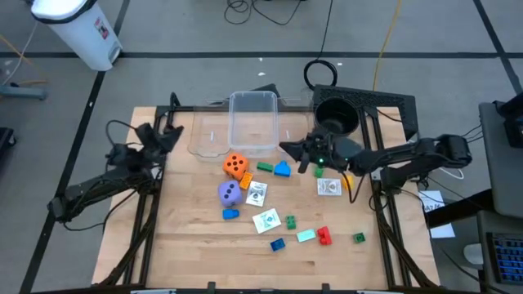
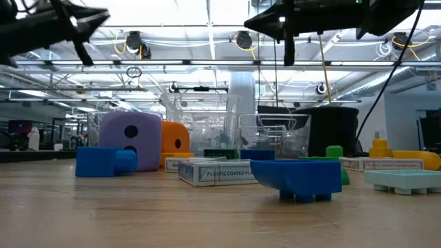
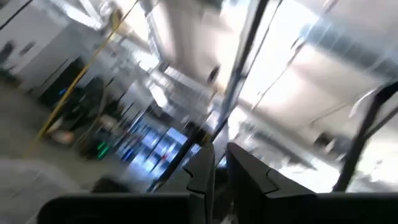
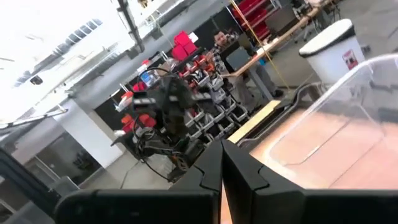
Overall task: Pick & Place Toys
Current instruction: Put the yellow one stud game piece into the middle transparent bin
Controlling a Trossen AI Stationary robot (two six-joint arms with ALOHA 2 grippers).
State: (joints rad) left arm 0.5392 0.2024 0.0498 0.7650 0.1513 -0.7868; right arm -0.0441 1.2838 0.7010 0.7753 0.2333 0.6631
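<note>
Hovering near the bench's far edge, your right gripper (image 1: 288, 148) is closed, empty. Your left gripper (image 1: 173, 131), slightly open, is moving at the far left corner.

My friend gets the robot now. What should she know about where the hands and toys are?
Left gripper: slightly open, empty, moving at the table's left edge beside the clear tub.
Right gripper: shut, empty, raised near the tub's right side, next to the black pot.
Toys: all on the table in front of the tub. Orange die and purple die sit close together; blue block, red block and white cards lie scattered around them.
Done: nothing shows inside the tub yet.
Left: every toy is waiting to be picked up and placed.
</note>
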